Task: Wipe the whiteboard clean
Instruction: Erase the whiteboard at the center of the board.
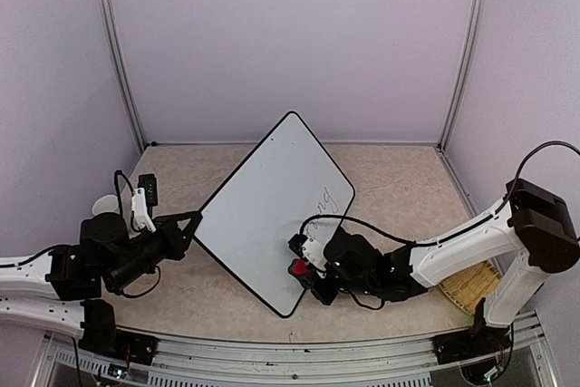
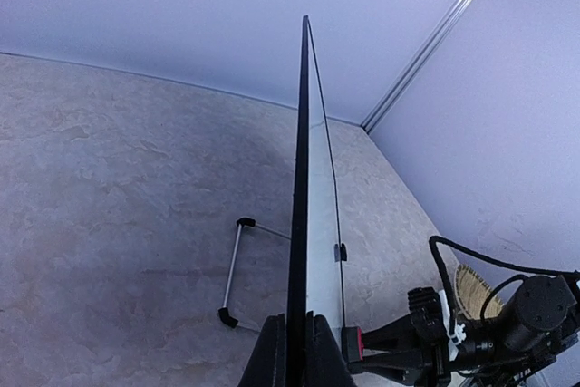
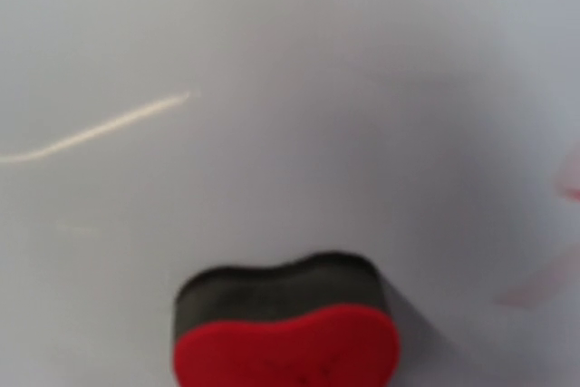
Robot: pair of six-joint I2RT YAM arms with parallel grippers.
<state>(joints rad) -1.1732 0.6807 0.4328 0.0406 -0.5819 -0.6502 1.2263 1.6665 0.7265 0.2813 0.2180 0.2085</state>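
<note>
The whiteboard (image 1: 272, 215) stands tilted on the table, white with a thin black frame, with black handwriting (image 1: 319, 198) near its right edge. My left gripper (image 1: 186, 228) is shut on the board's left edge; in the left wrist view the fingers (image 2: 294, 351) clamp the black frame (image 2: 299, 178) seen edge-on. My right gripper (image 1: 304, 269) is shut on a red and black eraser (image 1: 298, 266), pressed against the board's lower right face. The right wrist view shows the eraser (image 3: 285, 333) flat on the white surface (image 3: 272, 88); the fingers are hidden.
A woven basket (image 1: 467, 285) lies at the right under the right arm. The board's wire stand (image 2: 234, 271) rests on the table behind it. Walls enclose the back and both sides.
</note>
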